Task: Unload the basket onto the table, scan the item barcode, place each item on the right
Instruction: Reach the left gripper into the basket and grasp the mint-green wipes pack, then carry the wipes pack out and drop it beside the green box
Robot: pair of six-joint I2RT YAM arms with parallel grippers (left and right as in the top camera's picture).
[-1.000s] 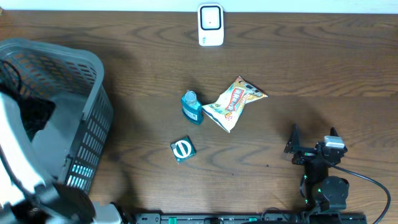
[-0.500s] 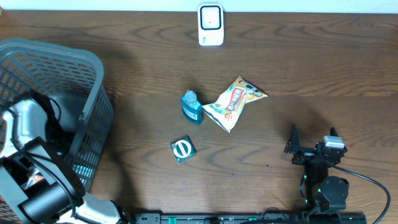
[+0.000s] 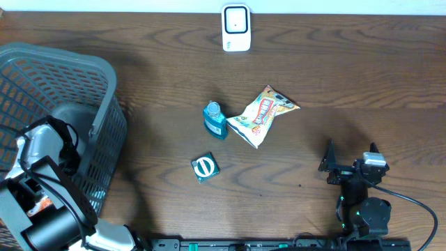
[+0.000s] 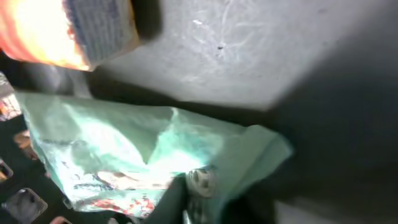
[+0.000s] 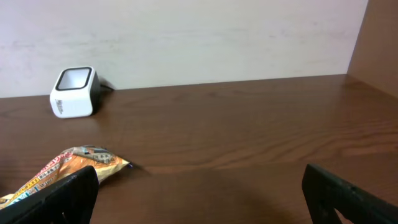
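Note:
My left arm reaches down into the grey basket (image 3: 106, 132) at the left, and its gripper is hidden under the arm in the overhead view. In the left wrist view the left gripper (image 4: 200, 202) is shut on a crumpled pale green packet (image 4: 124, 146) lying on the basket's floor. An orange item (image 4: 43, 28) lies beside the packet at the upper left. The white scanner (image 3: 236, 28) stands at the table's far edge, also seen as the scanner (image 5: 73, 92) from the right wrist. My right gripper (image 3: 348, 165) rests open near the front right with nothing between its fingers.
An orange and yellow snack bag (image 3: 263, 113) lies mid-table with a teal bottle (image 3: 215, 120) beside it. A small green box (image 3: 205, 166) sits nearer the front. A pale wall runs behind the scanner.
My left arm has swung down and deeper into the basket, and its gripper has gone from open to shut on the green packet. The right arm has not moved.

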